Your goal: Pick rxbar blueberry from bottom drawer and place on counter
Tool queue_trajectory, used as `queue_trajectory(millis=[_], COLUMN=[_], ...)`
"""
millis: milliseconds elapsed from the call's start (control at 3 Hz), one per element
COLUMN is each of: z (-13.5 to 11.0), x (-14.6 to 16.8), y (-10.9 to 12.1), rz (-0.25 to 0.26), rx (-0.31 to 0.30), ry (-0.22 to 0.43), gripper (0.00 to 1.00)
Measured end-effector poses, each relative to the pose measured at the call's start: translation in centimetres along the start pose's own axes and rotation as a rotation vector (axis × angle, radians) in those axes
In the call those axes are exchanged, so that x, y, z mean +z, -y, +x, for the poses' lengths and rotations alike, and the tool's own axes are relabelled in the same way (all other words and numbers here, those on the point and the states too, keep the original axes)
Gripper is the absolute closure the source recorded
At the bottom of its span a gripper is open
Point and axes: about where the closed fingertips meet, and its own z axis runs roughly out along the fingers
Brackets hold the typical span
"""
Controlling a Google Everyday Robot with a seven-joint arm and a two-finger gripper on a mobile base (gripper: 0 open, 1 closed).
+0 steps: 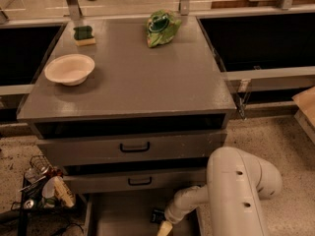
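The rxbar blueberry [157,215] lay in the bottom drawer [118,216], lower centre of frame. The pincer [165,228] hung just beside it, fully open. The bar was apparently light, flat and slick-wrapped, best gripped across its narrow sides.

The robot's chunky white rounded arm [241,195] fills the lower right, with its elbow humped up high. From there a slimmer white forearm tube [189,205] angles down and to the left into the open grey bottom drawer [118,215]. The pale cream-tipped gripper [165,227] sits low inside, near the drawer's right side. It's pointing downward and partly cut off at the bottom of the view.
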Motion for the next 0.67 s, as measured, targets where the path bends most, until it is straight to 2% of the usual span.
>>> queue_trajectory(millis=[333,667], z=[0.88,0.88], x=[1.84,1.84], y=[-0.45,-0.46], rz=[-0.034,-0.034], rx=[0.010,0.010], ry=[-0.033,-0.033], gripper=[0.00,0.00])
